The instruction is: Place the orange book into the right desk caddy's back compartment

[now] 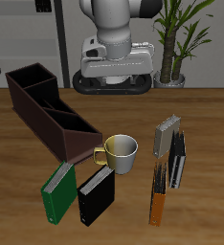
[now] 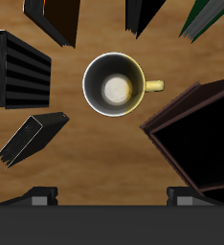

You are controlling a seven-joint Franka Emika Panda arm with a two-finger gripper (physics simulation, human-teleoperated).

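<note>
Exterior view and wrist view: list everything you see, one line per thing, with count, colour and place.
desk caddy: 1, dark brown, on the table, running from the back toward the mug
mug: 1, pale with a yellowish handle, beside the caddy's near end
orange book: 1, orange, near the table's front edge
green book: 1, green, near the front edge, next to the black book
black book: 1, black, in front of the mug
other books: a few, grey and dark, behind the orange book
plant: 1, green, behind the table
table: 1, brown wood
end effector: 1, dark, above the mug; only its finger bases show, so its state is unclear
</note>
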